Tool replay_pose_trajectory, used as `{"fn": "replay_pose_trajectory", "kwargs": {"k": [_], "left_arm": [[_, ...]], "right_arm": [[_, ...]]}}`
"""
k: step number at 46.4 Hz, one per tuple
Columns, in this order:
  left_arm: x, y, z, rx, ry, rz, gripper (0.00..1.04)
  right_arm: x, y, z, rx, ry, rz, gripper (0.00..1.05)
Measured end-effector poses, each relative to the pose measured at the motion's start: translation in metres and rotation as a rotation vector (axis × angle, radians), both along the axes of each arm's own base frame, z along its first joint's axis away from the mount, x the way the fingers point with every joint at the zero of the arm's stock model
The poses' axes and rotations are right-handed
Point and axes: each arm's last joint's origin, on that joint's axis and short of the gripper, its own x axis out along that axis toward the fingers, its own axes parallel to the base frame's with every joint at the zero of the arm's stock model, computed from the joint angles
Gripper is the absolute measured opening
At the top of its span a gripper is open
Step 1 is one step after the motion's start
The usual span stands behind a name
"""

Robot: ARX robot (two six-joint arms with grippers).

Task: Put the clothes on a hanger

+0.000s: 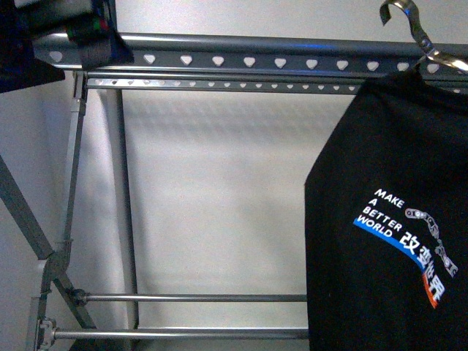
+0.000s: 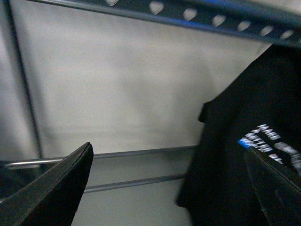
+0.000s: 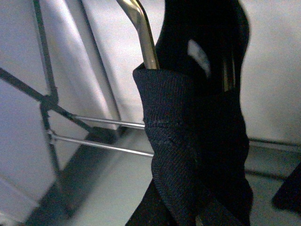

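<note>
The black T-shirt (image 1: 387, 219) with the white "MAKE A BETTER WORLD" print hangs at the right on a shiny coat hanger (image 1: 409, 22). The coat hanger's hook stands above the top rail of the grey rack (image 1: 248, 62), at its right end. In the right wrist view the ribbed collar (image 3: 178, 141) wraps the coat hanger's wire (image 3: 143, 37). My right gripper is shut on the coat hanger, its jaws hidden by fabric. My left gripper (image 2: 169, 188) is open and empty, and its fingers (image 2: 56, 188) are left of the shirt (image 2: 235, 165), below the rail (image 2: 188, 14).
The rack has a second punched rail (image 1: 219, 85), an upright post (image 1: 121, 205), diagonal braces (image 1: 29, 227) at the left and two thin low rods (image 1: 190, 297). A dark part of my left arm (image 1: 88, 33) sits by the rail's left end. A white wall lies behind.
</note>
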Motion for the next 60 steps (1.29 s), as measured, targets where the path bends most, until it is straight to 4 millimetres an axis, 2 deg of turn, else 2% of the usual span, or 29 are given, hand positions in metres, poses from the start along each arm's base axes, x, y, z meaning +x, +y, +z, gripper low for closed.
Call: {"fn": "replay_pose_trajectory", "kwargs": {"k": [2,4,8,14,22,26,29,36,39,47,51,52,56,60], "left_arm": [[-0.008,-0.001,0.006,-0.045,-0.005,0.002,0.97],[-0.014,0.000,0.007,-0.031,-0.004,0.080,0.92],[-0.033,0.007,-0.001,0.042,-0.021,0.222,0.79],[-0.067,0.018,-0.040,0.141,-0.026,0.261,0.52],[-0.089,0.026,-0.076,0.166,-0.004,0.271,0.27],[-0.099,0.028,-0.088,0.169,-0.003,0.269,0.17],[-0.108,0.030,-0.098,0.174,-0.007,0.264,0.04],[-0.126,0.041,-0.119,0.179,0.000,0.267,0.04],[-0.133,0.042,-0.127,0.179,-0.001,0.269,0.04],[-0.151,0.042,-0.144,0.179,-0.004,0.266,0.04],[-0.159,0.042,-0.150,0.178,-0.005,0.266,0.04],[-0.160,0.042,-0.151,0.179,-0.005,0.266,0.04],[-0.167,0.042,-0.157,0.179,-0.005,0.267,0.04],[-0.173,0.042,-0.161,0.179,-0.004,0.266,0.04]], "right_arm": [[0.006,0.004,0.005,0.082,0.074,-0.025,0.03],[0.010,0.007,0.008,0.118,0.110,-0.034,0.03],[0.020,0.012,0.014,0.193,0.142,-0.039,0.03],[0.042,0.021,0.031,0.321,0.180,-0.083,0.03],[0.057,0.036,0.042,0.402,0.190,-0.074,0.03],[0.062,0.042,0.051,0.417,0.173,-0.067,0.03],[0.065,0.048,0.058,0.437,0.164,-0.058,0.03],[0.071,0.053,0.061,0.449,0.179,-0.077,0.03],[0.075,0.052,0.055,0.451,0.203,-0.107,0.03],[0.084,0.051,0.019,0.462,0.278,-0.135,0.03],[0.081,0.050,0.010,0.461,0.247,-0.136,0.03],[0.081,0.050,0.008,0.457,0.234,-0.145,0.04],[0.066,0.050,-0.002,0.398,0.121,-0.182,0.23],[0.031,0.052,0.004,0.300,-0.104,-0.227,0.43]]}}
